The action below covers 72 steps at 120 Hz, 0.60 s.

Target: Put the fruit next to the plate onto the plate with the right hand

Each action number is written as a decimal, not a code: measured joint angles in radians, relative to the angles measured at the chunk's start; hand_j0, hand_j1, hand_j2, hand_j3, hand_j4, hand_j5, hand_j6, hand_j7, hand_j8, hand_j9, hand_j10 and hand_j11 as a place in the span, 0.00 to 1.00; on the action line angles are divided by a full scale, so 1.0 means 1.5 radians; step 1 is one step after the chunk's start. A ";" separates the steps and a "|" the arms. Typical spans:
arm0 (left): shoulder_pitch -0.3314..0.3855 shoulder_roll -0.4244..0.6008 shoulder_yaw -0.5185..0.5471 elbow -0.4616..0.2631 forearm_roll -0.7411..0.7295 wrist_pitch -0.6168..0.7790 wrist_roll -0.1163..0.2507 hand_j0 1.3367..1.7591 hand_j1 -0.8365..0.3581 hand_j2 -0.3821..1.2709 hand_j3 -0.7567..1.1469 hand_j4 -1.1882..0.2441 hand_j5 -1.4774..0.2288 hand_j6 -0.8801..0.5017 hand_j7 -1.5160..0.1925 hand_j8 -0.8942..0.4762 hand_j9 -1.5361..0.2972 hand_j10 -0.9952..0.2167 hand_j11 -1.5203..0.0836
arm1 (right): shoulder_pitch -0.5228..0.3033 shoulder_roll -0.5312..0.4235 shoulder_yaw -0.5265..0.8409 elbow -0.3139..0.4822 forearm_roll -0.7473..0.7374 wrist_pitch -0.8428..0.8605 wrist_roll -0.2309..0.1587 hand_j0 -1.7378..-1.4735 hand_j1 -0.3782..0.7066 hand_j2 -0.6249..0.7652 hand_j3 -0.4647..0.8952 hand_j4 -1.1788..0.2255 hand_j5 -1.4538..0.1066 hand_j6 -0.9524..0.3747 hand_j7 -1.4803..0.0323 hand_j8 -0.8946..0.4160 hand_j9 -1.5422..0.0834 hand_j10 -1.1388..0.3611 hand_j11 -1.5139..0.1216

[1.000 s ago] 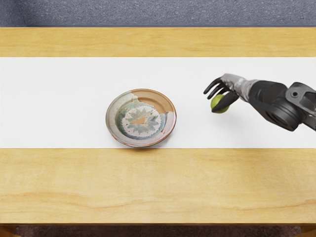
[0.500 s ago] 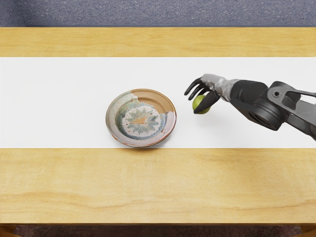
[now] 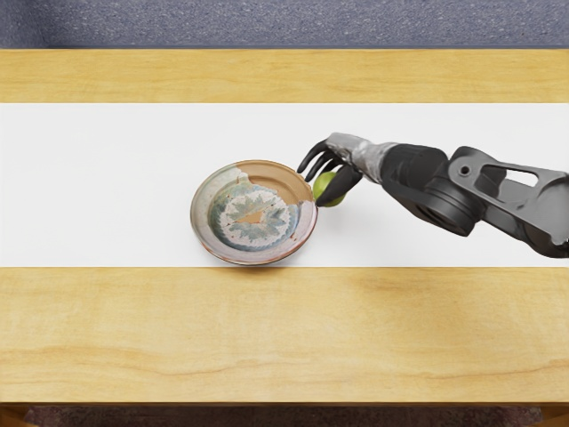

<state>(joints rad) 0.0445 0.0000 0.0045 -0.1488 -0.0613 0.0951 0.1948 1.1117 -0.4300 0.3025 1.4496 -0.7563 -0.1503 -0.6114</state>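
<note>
A plain simulated dining setting: wooden table [image 3: 267, 338], white runner [image 3: 107, 178] across it, one patterned ceramic plate [image 3: 202, 221].

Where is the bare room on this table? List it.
Bare: the white strip left of the plate, and the wooden band along the near edge. Crowded: the plate's right rim, where the right hand holds the fruit.
</note>
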 joint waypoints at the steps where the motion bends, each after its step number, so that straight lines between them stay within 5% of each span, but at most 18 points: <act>1: 0.000 0.000 0.000 0.000 0.000 0.000 0.000 0.76 0.99 0.23 0.40 0.83 0.86 0.63 0.88 0.65 0.83 0.82 0.94 | 0.000 0.001 0.000 0.000 0.000 0.000 0.000 0.30 0.62 0.52 0.34 0.43 0.44 0.28 0.47 0.35 0.47 0.49 0.46; 72: 0.000 0.000 0.000 0.000 0.000 0.000 0.000 0.76 0.99 0.23 0.40 0.83 0.86 0.63 0.88 0.65 0.83 0.82 0.94 | 0.015 0.090 -0.001 -0.003 -0.060 -0.007 0.000 0.30 0.61 0.51 0.34 0.43 0.44 0.28 0.48 0.34 0.47 0.49 0.46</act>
<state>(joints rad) 0.0445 0.0000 0.0046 -0.1488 -0.0614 0.0951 0.1948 1.1339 -0.2947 0.3016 1.4450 -0.8458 -0.1610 -0.6112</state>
